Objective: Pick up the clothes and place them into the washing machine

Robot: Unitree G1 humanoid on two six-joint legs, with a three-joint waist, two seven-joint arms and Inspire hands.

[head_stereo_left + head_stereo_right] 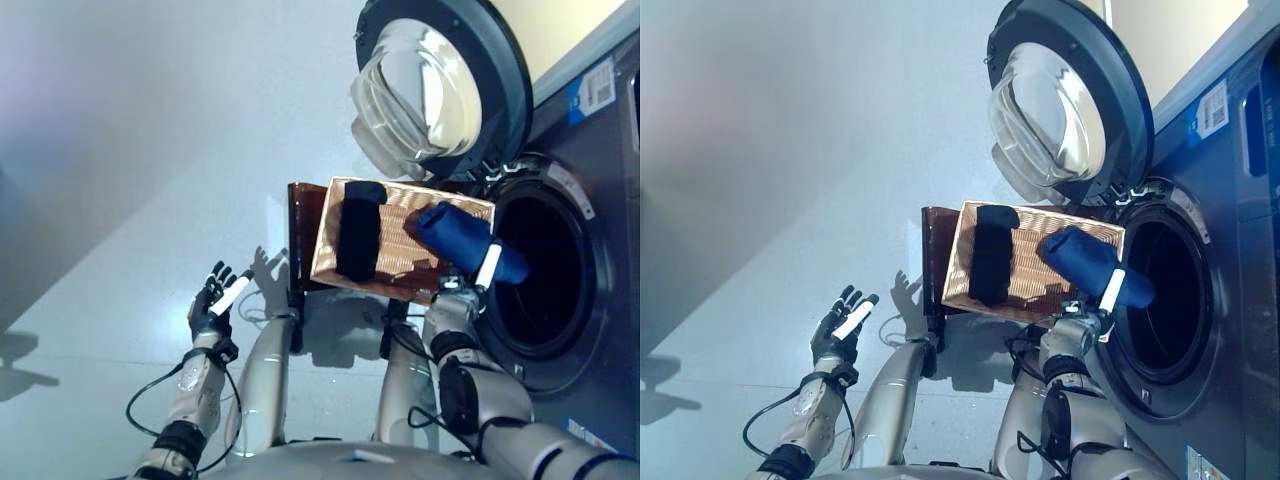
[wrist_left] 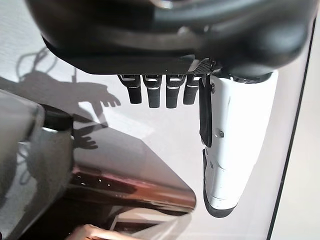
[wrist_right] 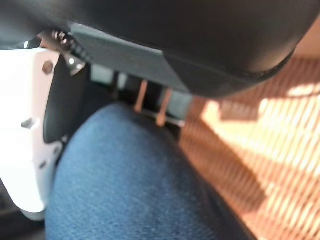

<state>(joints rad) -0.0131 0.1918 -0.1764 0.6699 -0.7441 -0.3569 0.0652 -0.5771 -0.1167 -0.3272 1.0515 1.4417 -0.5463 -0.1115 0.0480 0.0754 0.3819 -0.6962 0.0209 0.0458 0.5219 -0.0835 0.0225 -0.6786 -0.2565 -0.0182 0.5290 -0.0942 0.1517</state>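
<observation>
A shallow wicker basket rests on a dark brown box beside the washing machine. A black cloth lies in the basket's left half. My right hand is shut on a rolled blue cloth at the basket's right edge, with the roll's end reaching over the rim of the machine's open drum. In the right wrist view the blue cloth presses against my palm beside the white-covered thumb. My left hand is open and empty above the floor, left of the box.
The machine's round glass door stands swung open above the basket. The grey machine front takes up the right side. Pale floor lies to the left. The left wrist view shows the brown box's edge.
</observation>
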